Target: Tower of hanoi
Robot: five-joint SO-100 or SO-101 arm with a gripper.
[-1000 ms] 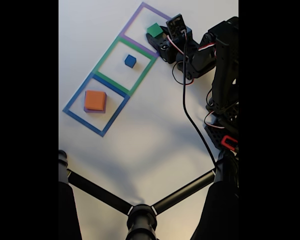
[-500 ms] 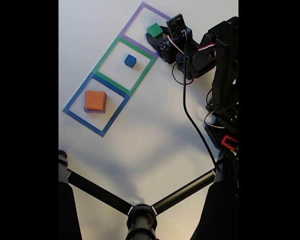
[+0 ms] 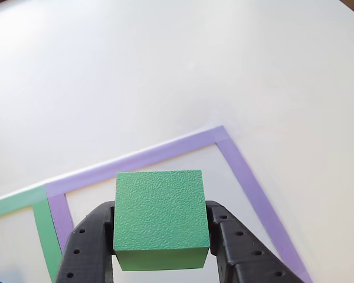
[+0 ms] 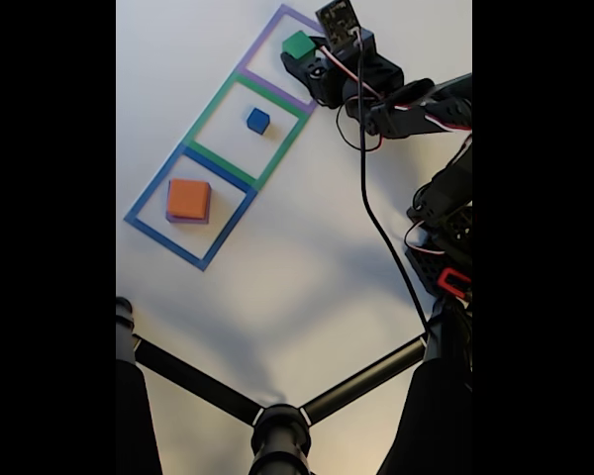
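One green block (image 3: pixel 160 215) clamped in pincer (image 3: pixel 160 244), one blue cube (image 4: pixel 258 121), one orange block (image 4: pixel 188 198) (atop purple)

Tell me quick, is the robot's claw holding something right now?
Gripper: closed on the green block, one black finger pressed against each side, over the purple taped square.

Four foam blocks: one green (image 4: pixel 297 45), one blue (image 4: pixel 258 121), one orange (image 4: pixel 188 198), one purple (image 4: pixel 207 216); three taped squares.

Black arm (image 4: pixel 416 109), perforated pincer (image 3: pixel 159 259) fingers, black and red-white cables.
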